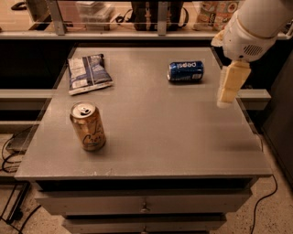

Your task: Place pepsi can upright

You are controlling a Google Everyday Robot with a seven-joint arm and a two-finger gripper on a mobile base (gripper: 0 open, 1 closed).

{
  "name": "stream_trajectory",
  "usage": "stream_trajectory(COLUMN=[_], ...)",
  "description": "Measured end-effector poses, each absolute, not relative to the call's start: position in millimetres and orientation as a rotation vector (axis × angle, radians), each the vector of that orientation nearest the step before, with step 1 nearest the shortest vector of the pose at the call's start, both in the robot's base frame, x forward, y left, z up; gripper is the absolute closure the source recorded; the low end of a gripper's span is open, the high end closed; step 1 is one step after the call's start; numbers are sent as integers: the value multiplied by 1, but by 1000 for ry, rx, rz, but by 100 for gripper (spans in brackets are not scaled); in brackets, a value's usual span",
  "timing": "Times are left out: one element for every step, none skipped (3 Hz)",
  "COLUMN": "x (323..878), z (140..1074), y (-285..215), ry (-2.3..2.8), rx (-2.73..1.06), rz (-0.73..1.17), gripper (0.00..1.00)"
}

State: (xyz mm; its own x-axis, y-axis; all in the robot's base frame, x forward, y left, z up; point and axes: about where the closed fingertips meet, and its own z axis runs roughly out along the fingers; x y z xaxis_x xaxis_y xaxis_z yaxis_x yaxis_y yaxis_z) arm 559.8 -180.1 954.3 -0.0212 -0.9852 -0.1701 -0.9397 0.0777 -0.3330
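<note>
The pepsi can [185, 71] is dark blue with white lettering. It lies on its side at the back right of the grey table [155, 132], its length running left to right. My gripper [226, 97] hangs from the white arm above the table's right edge. It is to the right of the can and a little nearer to the front, apart from it and holding nothing.
A taller gold can [87, 126] stands upright at the front left. A blue-and-white snack bag [89, 72] lies flat at the back left. A shelf with clutter [146, 13] runs behind the table. Drawers [144, 205] are under the tabletop.
</note>
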Motion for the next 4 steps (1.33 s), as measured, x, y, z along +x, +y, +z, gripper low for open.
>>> stream_trajectory(x=[615,615,631,657], z=[949,948,940,926], y=[-171,-171,-162,-152], ry=[1993,1994,1972,1947], rx=[-1922,-1923,-1967,-2022], rz=[-151,-151,-203,-312], gripper=[0,0,0,0])
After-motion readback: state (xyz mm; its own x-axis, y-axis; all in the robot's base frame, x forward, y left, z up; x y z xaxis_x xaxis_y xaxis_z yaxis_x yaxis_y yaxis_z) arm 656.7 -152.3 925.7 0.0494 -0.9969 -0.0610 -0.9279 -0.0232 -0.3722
